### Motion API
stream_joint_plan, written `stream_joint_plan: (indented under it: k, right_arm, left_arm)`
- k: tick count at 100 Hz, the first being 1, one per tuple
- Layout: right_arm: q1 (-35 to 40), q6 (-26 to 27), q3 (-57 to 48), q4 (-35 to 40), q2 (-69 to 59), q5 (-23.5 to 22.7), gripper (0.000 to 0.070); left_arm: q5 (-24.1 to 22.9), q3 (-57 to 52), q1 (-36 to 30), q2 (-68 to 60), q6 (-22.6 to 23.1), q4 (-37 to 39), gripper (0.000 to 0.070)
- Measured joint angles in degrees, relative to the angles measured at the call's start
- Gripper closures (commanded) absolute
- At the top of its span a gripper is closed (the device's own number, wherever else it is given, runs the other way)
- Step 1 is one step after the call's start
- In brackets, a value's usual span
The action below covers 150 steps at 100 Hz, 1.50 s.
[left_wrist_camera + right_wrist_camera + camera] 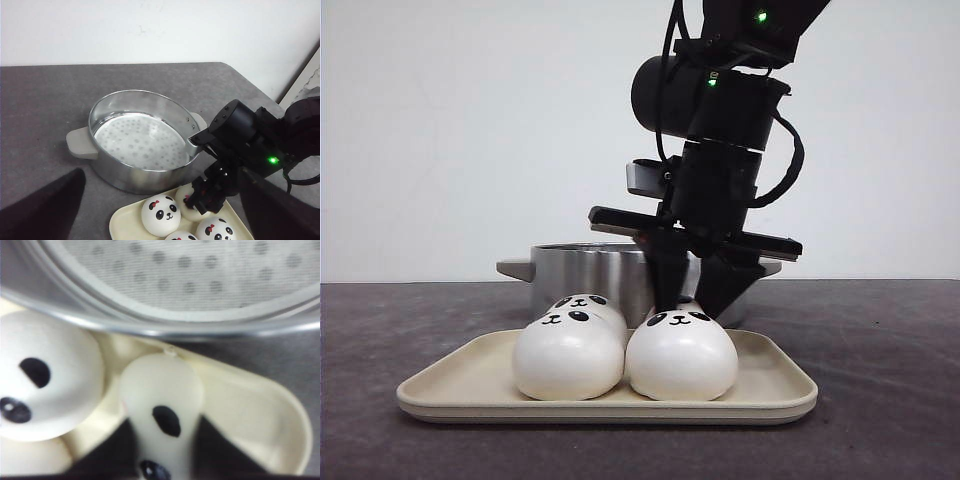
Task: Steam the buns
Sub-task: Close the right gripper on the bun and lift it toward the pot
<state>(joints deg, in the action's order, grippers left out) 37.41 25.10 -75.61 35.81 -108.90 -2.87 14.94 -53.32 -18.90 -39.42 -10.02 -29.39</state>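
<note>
On the dark grey bench [880,400], a cream tray [450,385] is sitting just in front of a steel steamer pot [137,137], which is serving here as the reference landmark. The pot is standing upright with a grey handle on each side, and its perforated white steaming plate [140,140] is lying bare inside.

Taking the front view from left to right: the front-left bun [568,357] is resting on the tray, nearer the camera than the pot, panda face turned upward. The back-left bun [588,304] is sitting directly behind it, between it and the pot wall, mostly hidden. The front-right bun [681,355] is resting beside the front-left one, and the two appear to be touching. The back-right bun [162,395] is sitting closest to the pot on that side, on the tray's rear part just short of the pot wall.

The right gripper [698,295] is pointing straight down over the tray, and its jaws are clamping the back-right bun; the right wrist view is showing the bun pinched narrow between the two dark fingers [112,450].

The left gripper [160,210] is held back from the tray and pot, pointing forward toward them. Its jaws are standing wide apart and grasping nothing, only their dark blurred fingers showing at either edge of its own wrist view.
</note>
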Motion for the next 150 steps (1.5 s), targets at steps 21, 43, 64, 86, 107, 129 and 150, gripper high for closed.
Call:
stream_joint_plan:
  k: [21, 43, 64, 86, 107, 129, 150]
  right_arm:
    - [0.1, -0.7, -0.1, 0.9, 1.0, 1.0, 0.07]
    - [1.6, -1.1, -0.1, 1.4, 8.2, -1.1, 0.07]
    - [4.3, -1.3, -0.1, 0.8, 17.7, -3.5, 0.07]
    - [3.6, -1.4, -6.1, -0.3, 22.0, -3.1, 0.07]
    - [-0.6, -5.1, -19.9, 0.8, 19.1, -1.4, 0.07]
    - [-4.5, -8.5, -33.9, 6.6, 8.6, -1.5, 0.07]
    - [-6.6, -10.2, -41.2, 7.7, -1.2, -1.4, 0.07]
  left_arm:
    - [0.0, 0.0, 0.0, 0.0, 0.0, 0.0, 0.0104]
    - [-0.2, 0.0, 0.0, 0.0, 0.0, 0.0, 0.0104]
    - [-1.5, 0.0, 0.0, 0.0, 0.0, 0.0, 0.0104]
    - [-1.5, 0.0, 0.0, 0.0, 0.0, 1.9, 0.0104]
    - [-1.5, 0.0, 0.0, 0.0, 0.0, 2.7, 0.0104]
    - [-1.5, 0.0, 0.0, 0.0, 0.0, 2.7, 0.0104]
    - [-1.5, 0.0, 0.0, 0.0, 0.0, 2.7, 0.0104]
